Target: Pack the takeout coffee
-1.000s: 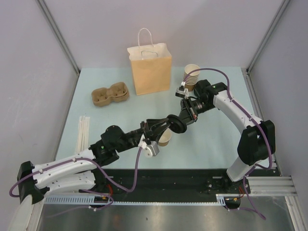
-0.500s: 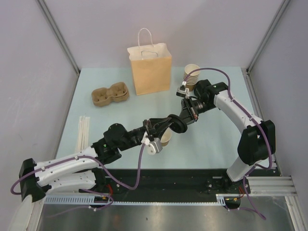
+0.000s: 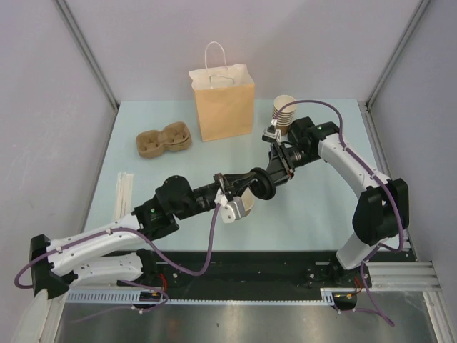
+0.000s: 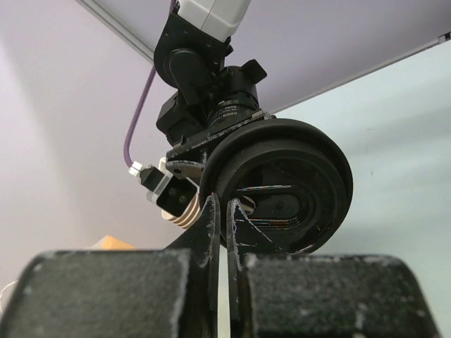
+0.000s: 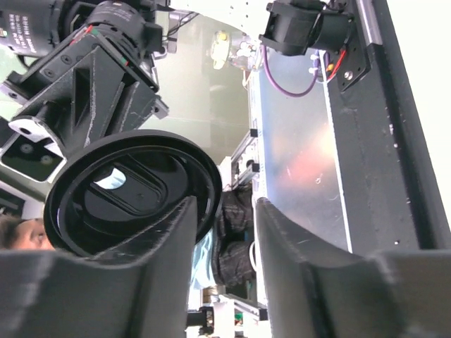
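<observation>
The left end effector is pinching the rim of a round black plastic lid between fingers pressed together, holding it in the air. The right end effector is sitting with its fingers apart beside that rim. The small brown kraft-paper cup is standing lidless on the bench near the middle of the near edge, just under the lid and partly hidden. Gripped only by a thin edge, the lid is probably at risk of pivoting or slipping; pressed on crooked, it could tip the unheld cup. The tan paper bag is waiting at the far edge. No readable writing is showing on cup, lid or bag.
</observation>
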`<state>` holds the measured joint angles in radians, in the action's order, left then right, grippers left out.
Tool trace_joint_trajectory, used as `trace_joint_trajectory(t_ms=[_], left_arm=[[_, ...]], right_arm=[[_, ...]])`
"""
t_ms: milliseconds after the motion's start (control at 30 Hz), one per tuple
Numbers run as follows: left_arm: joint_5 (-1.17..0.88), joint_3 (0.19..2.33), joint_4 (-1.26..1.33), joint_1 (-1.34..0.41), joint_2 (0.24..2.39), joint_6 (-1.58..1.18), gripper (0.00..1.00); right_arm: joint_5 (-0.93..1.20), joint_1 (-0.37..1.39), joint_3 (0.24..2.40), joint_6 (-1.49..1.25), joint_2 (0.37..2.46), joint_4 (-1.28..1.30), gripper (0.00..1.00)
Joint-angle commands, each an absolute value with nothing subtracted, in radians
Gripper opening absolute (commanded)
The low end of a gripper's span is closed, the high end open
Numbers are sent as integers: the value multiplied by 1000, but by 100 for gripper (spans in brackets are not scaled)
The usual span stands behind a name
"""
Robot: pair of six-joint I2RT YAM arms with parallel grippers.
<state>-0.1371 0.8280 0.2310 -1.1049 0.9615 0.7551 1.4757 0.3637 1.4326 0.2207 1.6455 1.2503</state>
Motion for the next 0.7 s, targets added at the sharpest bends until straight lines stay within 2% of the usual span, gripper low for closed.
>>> trace_joint_trajectory(t_ms=[0,133,267,400,533,667], left_arm=[[-118,903,114,-1112,957,686,0],[-114,942,11,-1112,956,631,0],[-95,979,-86,-1112,948,585,0],[-61,1054,-226,-1112,963,482,0],[-54,1149,-379,-1094,1031,378,0],[-116,1288,-569,-1014,1193,223,0]], right_arm=[[1614,330,1445,144,1641,1148,55],[1530,292,1445,69,1649,1077,73],[1389,230,1447,-52,1622,962,85],[1267,91,1447,-187,1534,789,100],[1097,-62,1457,-141,1447,723,100],[907,-155,1470,-16,1372,738,100]])
